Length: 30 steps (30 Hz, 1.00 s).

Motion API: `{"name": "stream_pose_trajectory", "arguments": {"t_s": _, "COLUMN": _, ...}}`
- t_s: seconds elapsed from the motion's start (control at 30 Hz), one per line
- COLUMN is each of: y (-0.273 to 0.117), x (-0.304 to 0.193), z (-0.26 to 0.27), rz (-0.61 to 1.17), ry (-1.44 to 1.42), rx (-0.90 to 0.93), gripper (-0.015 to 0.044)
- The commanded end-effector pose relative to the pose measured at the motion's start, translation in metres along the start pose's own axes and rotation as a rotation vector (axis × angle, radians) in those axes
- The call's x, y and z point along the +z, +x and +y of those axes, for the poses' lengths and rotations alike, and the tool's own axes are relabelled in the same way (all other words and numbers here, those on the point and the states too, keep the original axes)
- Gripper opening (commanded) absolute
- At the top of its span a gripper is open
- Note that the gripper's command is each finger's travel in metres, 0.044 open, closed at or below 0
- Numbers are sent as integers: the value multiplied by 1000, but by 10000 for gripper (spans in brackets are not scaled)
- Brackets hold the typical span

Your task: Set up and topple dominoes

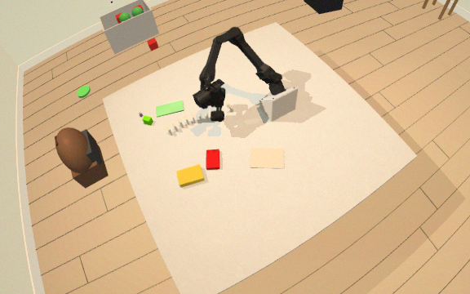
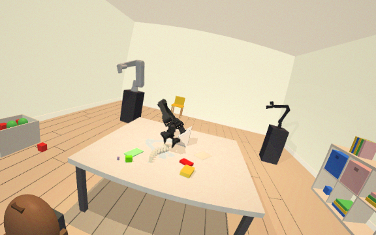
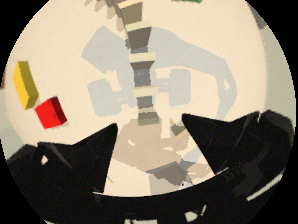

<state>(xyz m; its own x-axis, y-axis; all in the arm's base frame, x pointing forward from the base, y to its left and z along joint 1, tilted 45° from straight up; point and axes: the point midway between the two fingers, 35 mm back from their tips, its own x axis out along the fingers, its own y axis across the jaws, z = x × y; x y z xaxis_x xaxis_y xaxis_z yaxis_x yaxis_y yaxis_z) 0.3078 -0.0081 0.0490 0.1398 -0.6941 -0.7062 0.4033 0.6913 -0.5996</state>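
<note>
A curved row of pale dominoes (image 1: pixel 181 124) (image 2: pixel 152 158) (image 3: pixel 143 60) stands upright on the table. My gripper (image 1: pixel 217 117) (image 2: pixel 170 143) (image 3: pixel 150 121) is open, low over the row's end nearest the arm base. In the wrist view the end domino (image 3: pixel 148 118) stands upright between the spread fingertips, in line with the row, with a gap to each finger. Another domino (image 1: pixel 229 108) (image 3: pixel 178 128) is apart from the row, beside one finger, and seems to lie flat. The gripper hides the row's near end in the top view.
A light green plate (image 1: pixel 170 109) (image 2: pixel 133 153) and a green cube (image 1: pixel 148 120) (image 2: pixel 128 158) are beside the row. A red block (image 1: pixel 213 159) (image 3: pixel 50 114), a yellow block (image 1: pixel 190 175) (image 3: pixel 24 85) and a beige sheet (image 1: pixel 267 158) lie on the other side. A white panel (image 1: pixel 284 105) stands by the arm base.
</note>
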Motion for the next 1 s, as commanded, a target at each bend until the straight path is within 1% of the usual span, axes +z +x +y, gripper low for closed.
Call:
{"name": "stream_pose_trajectory", "arguments": {"t_s": 0.0, "y": -57, "x": 5, "z": 8, "rz": -12, "ry": 8, "rx": 24, "gripper": 440}}
{"name": "stream_pose_trajectory", "arguments": {"t_s": 0.07, "y": -89, "x": 2, "z": 5, "rz": -11, "ry": 10, "rx": 22, "gripper": 440}}
{"name": "stream_pose_trajectory", "arguments": {"t_s": 0.13, "y": -110, "x": 0, "z": 2, "rz": -12, "ry": 11, "rx": 18, "gripper": 440}}
{"name": "stream_pose_trajectory", "arguments": {"t_s": 0.4, "y": -115, "x": -1, "z": 0, "rz": -13, "ry": 11, "rx": 17, "gripper": 440}}
{"name": "stream_pose_trajectory", "arguments": {"t_s": 0.47, "y": -110, "x": -1, "z": -5, "rz": -12, "ry": 72, "rx": 19, "gripper": 440}}
{"name": "stream_pose_trajectory", "arguments": {"t_s": 0.5, "y": -103, "x": -2, "z": -13, "rz": -10, "ry": 148, "rx": 20, "gripper": 440}}
{"name": "stream_pose_trajectory", "arguments": {"t_s": 0.77, "y": -43, "x": -28, "z": -78, "rz": -10, "ry": 884, "rx": 18, "gripper": 440}}
{"name": "stream_pose_trajectory", "arguments": {"t_s": 0.83, "y": -38, "x": -32, "z": -83, "rz": -12, "ry": 946, "rx": 17, "gripper": 440}}
{"name": "stream_pose_trajectory", "arguments": {"t_s": 0.97, "y": -38, "x": -32, "z": -83, "rz": -12, "ry": 946, "rx": 17, "gripper": 440}}
